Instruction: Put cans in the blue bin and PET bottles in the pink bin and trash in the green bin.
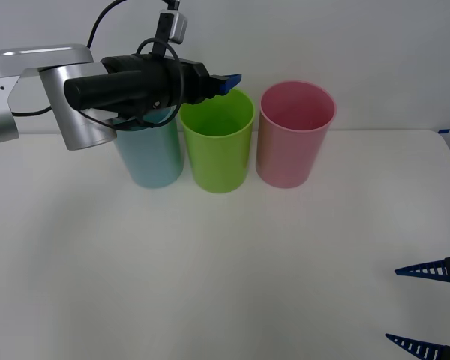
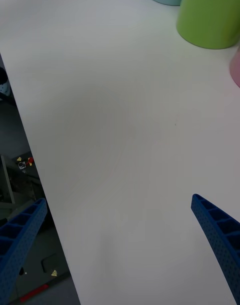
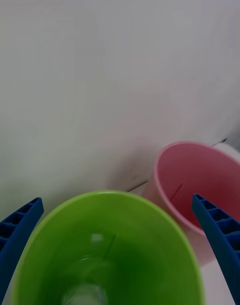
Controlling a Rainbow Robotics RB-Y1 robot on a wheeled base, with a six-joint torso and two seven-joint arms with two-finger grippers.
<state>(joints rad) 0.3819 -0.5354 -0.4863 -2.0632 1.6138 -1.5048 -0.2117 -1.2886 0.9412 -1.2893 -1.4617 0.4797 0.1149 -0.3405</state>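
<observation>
The left pincer [image 1: 229, 80] hangs over the mouth of the green bin [image 1: 217, 142], its fingers spread wide and gripping nothing. In the left wrist view a pale shape lies at the bottom of that bin; it may be the trash, but it is too blurred to say for certain. If so, that step looks done. No cans or PET bottles show on the worktop [image 1: 210, 277], so little seems left. The blue bin [image 1: 150, 157] stands half hidden behind the left arm, and the pink bin [image 1: 294, 135] holds nothing visible. The right pincer [image 1: 427, 307] waits open near the worktop's right front corner.
</observation>
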